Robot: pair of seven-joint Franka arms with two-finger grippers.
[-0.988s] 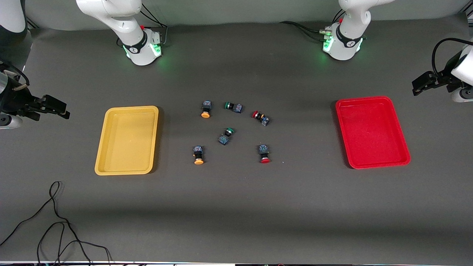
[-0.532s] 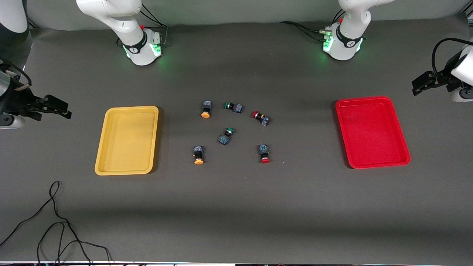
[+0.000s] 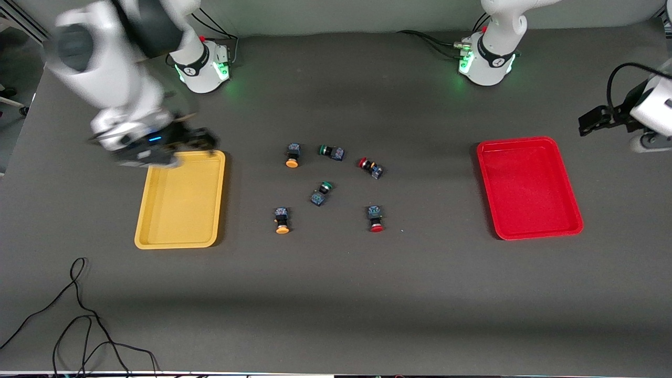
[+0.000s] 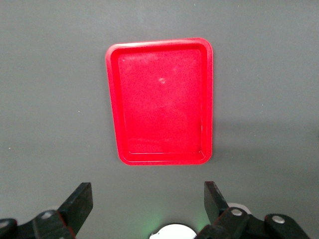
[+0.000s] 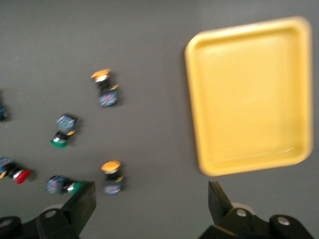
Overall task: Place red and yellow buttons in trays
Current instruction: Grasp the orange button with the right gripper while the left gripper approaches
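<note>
Two yellow-capped buttons lie mid-table, one (image 3: 292,155) farther from the front camera, one (image 3: 282,220) nearer; both show in the right wrist view (image 5: 111,175) (image 5: 103,87). Two red-capped buttons (image 3: 370,167) (image 3: 376,219) lie toward the left arm's end. The yellow tray (image 3: 157,231) (image 5: 294,159) and the red tray (image 3: 525,233) (image 4: 162,159) are empty. My right gripper (image 3: 197,140) (image 5: 149,204) is open and empty, in the air between the yellow tray and the buttons. My left gripper (image 3: 590,119) (image 4: 147,204) is open and empty, in the air beside the red tray.
Two green-capped buttons (image 3: 331,151) (image 3: 321,192) lie among the others; both show in the right wrist view (image 5: 62,184) (image 5: 62,130). A black cable (image 3: 79,315) curls on the table near the front camera at the right arm's end. The left arm's base (image 4: 172,231) glows green.
My right arm has swung in from the table's end, and its gripper now hangs over the table beside the yellow tray. My left gripper has shifted slightly. The buttons and trays have not moved.
</note>
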